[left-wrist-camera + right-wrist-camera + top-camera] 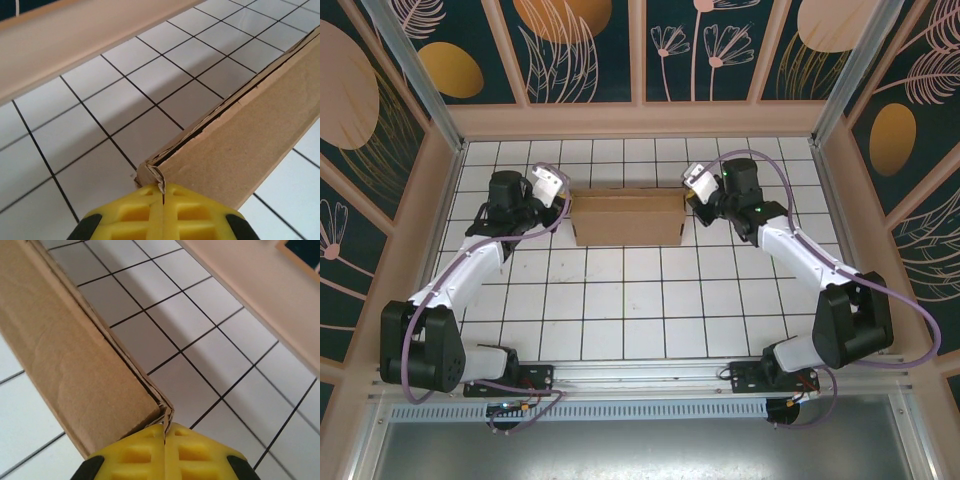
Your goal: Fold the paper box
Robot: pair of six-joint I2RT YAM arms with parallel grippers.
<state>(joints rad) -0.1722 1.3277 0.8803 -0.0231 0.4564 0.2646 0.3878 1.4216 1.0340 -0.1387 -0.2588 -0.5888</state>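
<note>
Paper box (626, 218) sits at 12 o'clock on the desk (620, 300), long axis 9-to-3. Left gripper (163, 189) pinches its 9 o'clock end corner, right gripper (164, 427) pinches the 3 o'clock corner. Both arms look equally near.

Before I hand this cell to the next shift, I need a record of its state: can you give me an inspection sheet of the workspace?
Surface: white tiled table, dark grout lines.
Job's things: paper box, brown cardboard, folded shut, lying flat at the far middle; a thin gap runs along one top edge in the left wrist view.
Clutter: nothing seen.
Grippers: left tool shut on a corner at the box's left end; right tool shut on a corner at its right end.
Cables: purple cables loop along both arms, off the box.
Surroundings: pale low wall around the table, patterned panels above.
</note>
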